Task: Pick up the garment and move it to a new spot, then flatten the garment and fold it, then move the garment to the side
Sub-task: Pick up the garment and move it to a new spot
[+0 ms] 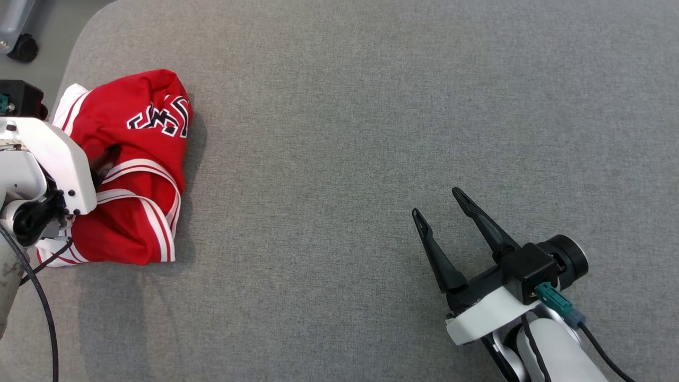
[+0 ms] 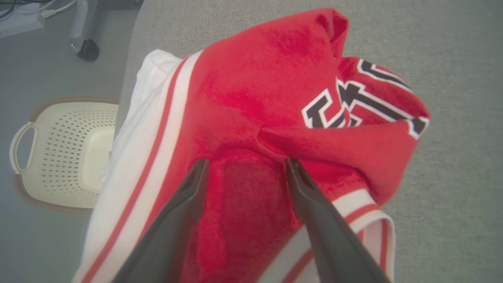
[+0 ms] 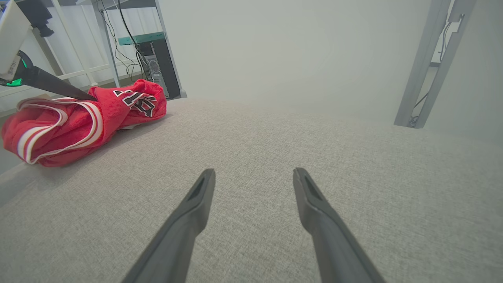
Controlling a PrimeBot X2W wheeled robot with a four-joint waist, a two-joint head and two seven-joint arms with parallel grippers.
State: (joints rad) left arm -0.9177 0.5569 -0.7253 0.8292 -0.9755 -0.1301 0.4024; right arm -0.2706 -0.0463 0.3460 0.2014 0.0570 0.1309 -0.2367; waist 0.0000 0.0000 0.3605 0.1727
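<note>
The red garment point(image 1: 132, 175) with white stripes lies in a lumpy heap at the left edge of the gray desk point(image 1: 371, 132). It is not flat and not folded, so I think the job is only at the start. Picking it up, moving it, smoothing it, folding it and putting it aside are all left to do.

The left hand point(image 2: 246, 165) is right over the heap. Its two fingers are wide apart with their tips at the red cloth, but they do not pinch it. The right hand point(image 1: 436, 201) is wide open too. It holds nothing and sits over bare desk, well apart from the garment.

The heap is longer one way, running from near the robot to far from it. The black letters are at the far end and the striped edges are at the near end.
</note>
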